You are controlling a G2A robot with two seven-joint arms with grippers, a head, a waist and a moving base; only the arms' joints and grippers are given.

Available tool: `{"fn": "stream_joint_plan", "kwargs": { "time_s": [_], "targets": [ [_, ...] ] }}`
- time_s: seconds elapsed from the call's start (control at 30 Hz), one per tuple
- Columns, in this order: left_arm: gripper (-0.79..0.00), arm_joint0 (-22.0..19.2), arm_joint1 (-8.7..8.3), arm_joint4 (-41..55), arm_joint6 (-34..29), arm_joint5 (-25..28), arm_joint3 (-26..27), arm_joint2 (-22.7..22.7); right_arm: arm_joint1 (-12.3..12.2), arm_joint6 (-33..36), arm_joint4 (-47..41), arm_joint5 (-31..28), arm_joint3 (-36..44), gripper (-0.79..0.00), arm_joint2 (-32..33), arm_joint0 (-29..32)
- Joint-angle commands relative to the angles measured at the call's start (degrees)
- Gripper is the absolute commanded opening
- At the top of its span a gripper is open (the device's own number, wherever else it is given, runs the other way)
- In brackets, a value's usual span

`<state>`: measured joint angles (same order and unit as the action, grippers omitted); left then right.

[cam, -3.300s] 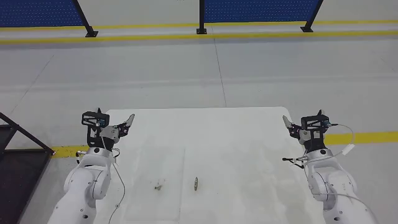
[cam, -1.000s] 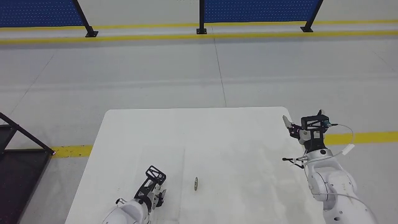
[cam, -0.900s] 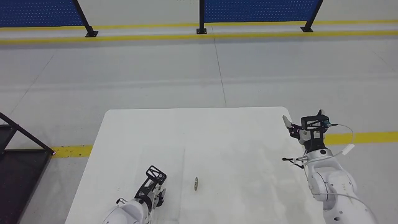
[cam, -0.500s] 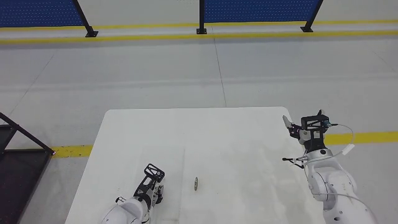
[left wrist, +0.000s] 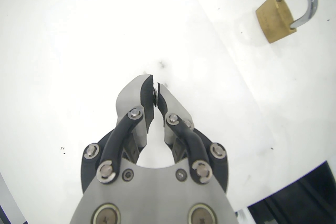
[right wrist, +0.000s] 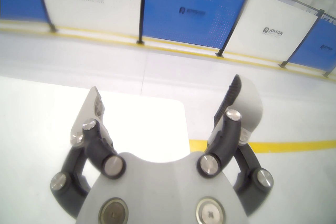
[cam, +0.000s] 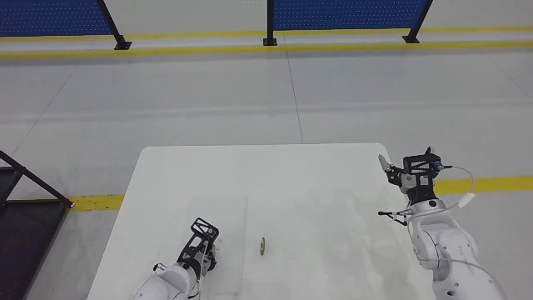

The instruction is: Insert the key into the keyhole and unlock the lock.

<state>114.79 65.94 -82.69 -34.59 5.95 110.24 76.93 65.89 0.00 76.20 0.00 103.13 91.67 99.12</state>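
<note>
In the lower left of the top view, the left gripper [left wrist: 155, 87] is held low over the table [cam: 316, 192], clenched on the key [left wrist: 155, 98], of which a thin metal edge is seen between the pads. The padlock [cam: 263, 247] stands upright near it, at lower centre. The right gripper [right wrist: 165, 88] is seen at the table's right edge, spread wide with nothing grasped.

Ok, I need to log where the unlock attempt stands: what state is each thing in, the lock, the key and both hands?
Left hand: shut on the key, low over the table.
Key: a metal sliver between the pads.
Padlock: upright on the table, shackle shut, no key in it.
Right hand: open, empty, raised at the table's edge.
</note>
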Motion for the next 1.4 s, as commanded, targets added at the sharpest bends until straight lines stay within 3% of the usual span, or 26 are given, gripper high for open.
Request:
{"fn": "stream_joint_plan", "kwargs": {
  "time_s": [0.0, 0.3, 0.47, 0.57, 0.73, 0.93, 1.07, 1.37],
  "targets": [
    [-0.785, 0.1, -0.02, 0.2, 0.2, -0.1, 0.2, 0.1, 0.0, 0.0, 0.0, 0.0, 0.0, 0.000, 0.0, 0.0],
    [-0.785, 3.7, -0.32, 3.8, 4.7, -0.3, 5.6, 3.5, 0.0, 0.0, 0.0, 0.0, 0.0, 0.000, 0.0, 0.0],
    [-0.785, 8.0, -0.60, 10.7, 14.8, 2.2, 10.4, 8.8, 0.0, 0.0, 0.0, 0.0, 0.0, 0.000, 0.0, 0.0],
    [-0.785, 10.6, -0.80, 18.1, 23.3, 8.3, 10.3, 12.5, 0.0, 0.0, 0.0, 0.0, 0.0, 0.000, 0.0, 0.0],
    [-0.785, 12.0, -1.35, 29.8, 35.1, 25.2, 6.3, 18.5, 0.0, 0.0, 0.0, 0.0, 0.0, 0.000, 0.0, 0.0],
    [-0.785, 11.6, -1.68, 34.3, 43.3, 39.2, 0.8, 20.5, -0.3, 4.4, 7.8, -4.9, 3.8, 0.000, -3.1, 2.6],
    [-0.785, 10.7, -1.74, 34.0, 46.3, 43.9, -2.1, 20.8, -0.4, 5.5, 14.9, -10.7, 8.9, 0.000, -9.1, 7.2],
    [-0.785, 10.7, -1.73, 33.8, 46.7, 44.0, -2.5, 20.9, -0.6, 6.7, 29.3, -20.7, 13.8, 0.000, -24.2, 14.6]
  ]
}}
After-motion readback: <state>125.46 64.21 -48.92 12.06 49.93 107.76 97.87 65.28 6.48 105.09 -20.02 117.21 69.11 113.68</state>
